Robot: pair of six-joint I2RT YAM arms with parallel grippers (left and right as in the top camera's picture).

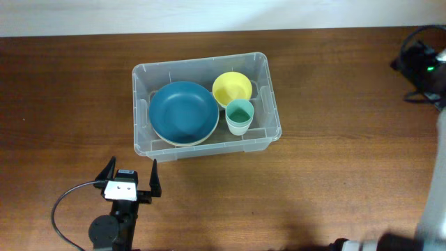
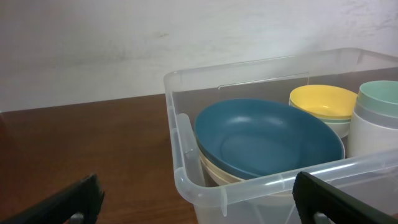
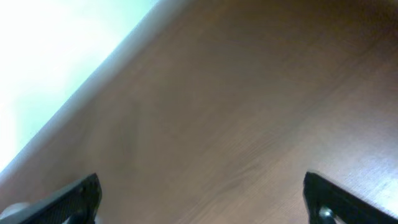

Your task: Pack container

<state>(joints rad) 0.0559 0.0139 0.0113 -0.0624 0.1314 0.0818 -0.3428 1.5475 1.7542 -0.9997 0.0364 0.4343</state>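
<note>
The clear plastic container [image 1: 202,65] stands mid-table. Inside it a blue bowl [image 1: 183,111] lies on the left, nested in a cream bowl whose rim just shows. A yellow bowl [image 1: 231,88] and a pale green cup [image 1: 239,116] sit on the right. My left gripper [image 1: 132,164] is open and empty, just in front of the container's near left corner [image 2: 208,186]. The left wrist view looks in at the blue bowl [image 2: 267,140], yellow bowl [image 2: 323,101] and cup [image 2: 376,118]. My right gripper [image 3: 200,200] is open over bare wood, far from the container.
Brown wooden tabletop [image 1: 334,188] surrounds the container. A white wall runs along the table's far edge [image 1: 209,14]. The right arm's black wrist [image 1: 418,61] is at the far right corner. The left arm's cable [image 1: 63,202] loops near the front edge.
</note>
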